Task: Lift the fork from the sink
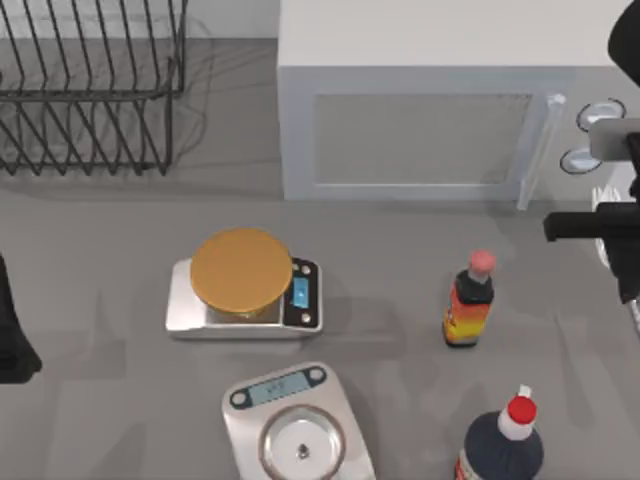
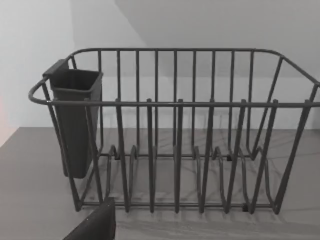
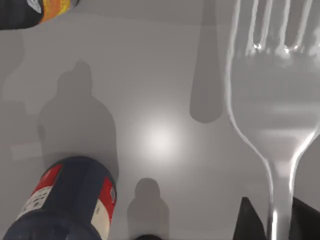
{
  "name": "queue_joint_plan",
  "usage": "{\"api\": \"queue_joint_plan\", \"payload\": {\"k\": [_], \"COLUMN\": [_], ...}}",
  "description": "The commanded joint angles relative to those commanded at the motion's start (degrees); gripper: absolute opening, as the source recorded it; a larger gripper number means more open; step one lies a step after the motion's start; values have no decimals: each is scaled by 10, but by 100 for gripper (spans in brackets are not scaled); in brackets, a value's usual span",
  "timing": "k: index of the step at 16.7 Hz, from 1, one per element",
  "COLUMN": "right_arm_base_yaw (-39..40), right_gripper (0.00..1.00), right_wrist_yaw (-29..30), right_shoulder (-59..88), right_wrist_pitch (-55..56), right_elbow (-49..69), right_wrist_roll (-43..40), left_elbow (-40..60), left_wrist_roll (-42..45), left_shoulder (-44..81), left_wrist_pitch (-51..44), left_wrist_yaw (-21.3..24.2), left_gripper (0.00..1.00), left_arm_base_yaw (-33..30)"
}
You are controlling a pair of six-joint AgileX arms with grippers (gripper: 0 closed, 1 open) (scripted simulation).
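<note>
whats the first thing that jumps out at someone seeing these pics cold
In the right wrist view, the fork looms large, its handle between the right gripper fingers. From above, an orange-topped scale sits mid-counter before a white microwave, with a dish rack at back left.

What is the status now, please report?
Right gripper at table's right edge, shut on the fork, held up above the counter. Left arm parked at left edge, facing the dish rack. Bottles below, nothing blocking.

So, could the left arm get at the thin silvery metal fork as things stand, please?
Probably not: the left gripper sits at the table's left edge facing the dark wire dish rack, while the right gripper holds the fork at the far right.
</note>
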Motion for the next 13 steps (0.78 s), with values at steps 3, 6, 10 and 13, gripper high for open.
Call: {"api": "queue_joint_plan", "payload": {"k": [3,6,10,13], "right_arm_base_yaw": [0,2,4,5], "right_gripper": [0,0,0,0], "right_wrist_yaw": [0,1,1,2], "right_shoulder": [3,17,37,46], "right_wrist_pitch": [22,98,221,255], "right_elbow": [-22,-82,-175,-207], "right_wrist_roll": [0,1,3,4], "left_elbow": [0,0,0,0], "left_wrist_roll": [0,0,0,0], "left_shoulder": [0,0,0,0], "left_wrist_pitch": [0,0,0,0], "left_wrist_yaw": [0,0,0,0], "left_gripper": [100,100,100,100], "left_arm_base_yaw": [0,0,0,0]}}
